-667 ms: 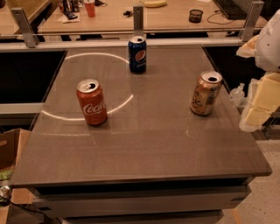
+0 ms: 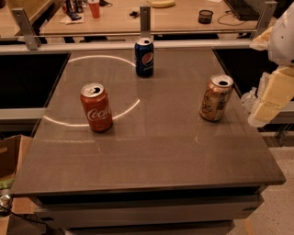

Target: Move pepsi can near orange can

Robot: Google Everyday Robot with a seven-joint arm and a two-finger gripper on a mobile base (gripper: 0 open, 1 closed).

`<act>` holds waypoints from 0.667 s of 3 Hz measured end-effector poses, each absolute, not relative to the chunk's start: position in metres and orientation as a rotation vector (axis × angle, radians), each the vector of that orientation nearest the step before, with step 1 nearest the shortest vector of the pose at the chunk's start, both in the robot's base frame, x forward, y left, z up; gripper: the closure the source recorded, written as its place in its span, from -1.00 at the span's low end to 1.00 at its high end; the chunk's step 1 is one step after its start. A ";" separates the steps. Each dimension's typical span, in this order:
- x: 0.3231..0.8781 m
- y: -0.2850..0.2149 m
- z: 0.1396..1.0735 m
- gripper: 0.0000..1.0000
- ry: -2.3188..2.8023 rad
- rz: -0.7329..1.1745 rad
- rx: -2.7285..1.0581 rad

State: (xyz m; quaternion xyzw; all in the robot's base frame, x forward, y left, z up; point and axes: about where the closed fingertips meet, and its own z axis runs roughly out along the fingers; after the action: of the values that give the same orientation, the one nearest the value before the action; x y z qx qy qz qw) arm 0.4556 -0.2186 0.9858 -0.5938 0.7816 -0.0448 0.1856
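The pepsi can (image 2: pixel 144 57), dark blue with a round logo, stands upright at the far middle of the grey table (image 2: pixel 151 147). The orange can (image 2: pixel 216 97), pale orange-tan with a silver top, stands upright near the table's right edge. My gripper (image 2: pixel 257 103) hangs beside the right edge of the table, just right of the orange can and apart from it. It is far from the pepsi can and holds nothing that I can see.
A red Coca-Cola can (image 2: pixel 97 107) stands upright at the left middle, on a bright ring of light. A wooden desk with clutter (image 2: pixel 151 13) lies behind a rail at the back. A cardboard box (image 2: pixel 11 156) sits on the floor at left.
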 end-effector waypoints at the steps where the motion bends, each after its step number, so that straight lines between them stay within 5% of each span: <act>1: 0.488 -0.230 1.001 -1.00 2.176 -0.172 -1.576; 2: 0.522 -0.240 1.010 -1.00 2.138 -0.169 -1.488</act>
State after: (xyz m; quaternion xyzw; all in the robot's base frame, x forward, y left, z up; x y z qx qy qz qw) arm 0.5225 -0.2399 1.0104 -0.5502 0.7903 -0.0624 0.2624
